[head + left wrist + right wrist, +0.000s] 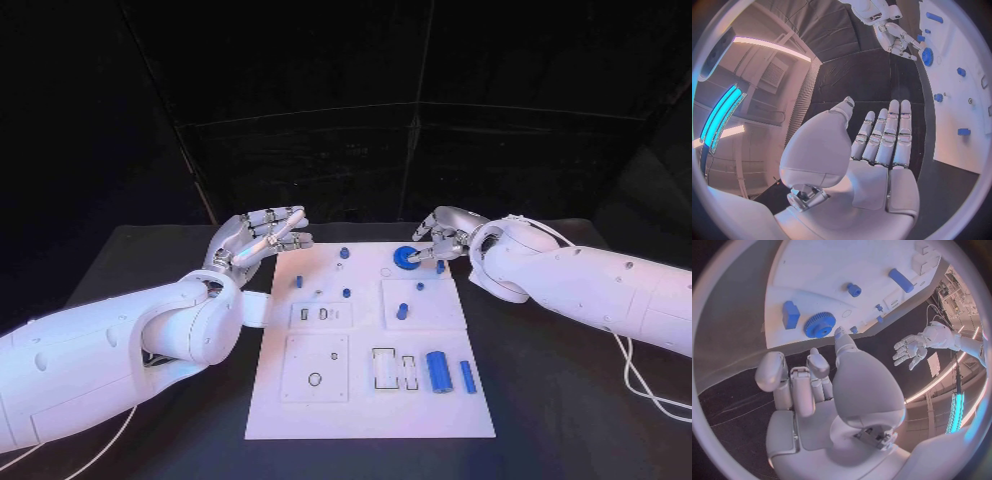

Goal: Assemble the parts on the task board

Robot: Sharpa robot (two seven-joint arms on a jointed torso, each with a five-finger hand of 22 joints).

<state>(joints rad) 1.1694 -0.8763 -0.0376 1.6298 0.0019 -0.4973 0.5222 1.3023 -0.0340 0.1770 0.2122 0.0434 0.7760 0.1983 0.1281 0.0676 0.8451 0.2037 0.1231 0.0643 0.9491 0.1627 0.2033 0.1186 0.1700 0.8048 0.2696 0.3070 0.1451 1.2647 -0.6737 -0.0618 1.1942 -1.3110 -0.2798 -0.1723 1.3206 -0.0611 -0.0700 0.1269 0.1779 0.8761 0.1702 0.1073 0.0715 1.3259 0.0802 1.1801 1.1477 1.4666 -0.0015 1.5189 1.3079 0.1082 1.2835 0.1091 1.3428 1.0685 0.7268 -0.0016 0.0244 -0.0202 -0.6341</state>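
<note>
The white task board lies in the middle of the black table. A blue gear sits at its far edge, also in the right wrist view and the left wrist view. My right hand hovers just right of the gear, its thumb tip close beside the gear's teeth and nothing held. My left hand hangs over the table off the board's far left corner, fingers straight and empty. A blue cylinder and a blue peg lie at the near right.
Small blue pieces dot the far half of the board, among them a block next to the gear and a pin in a raised square. Slots and recesses mark the near half. White cables trail on the table at the right.
</note>
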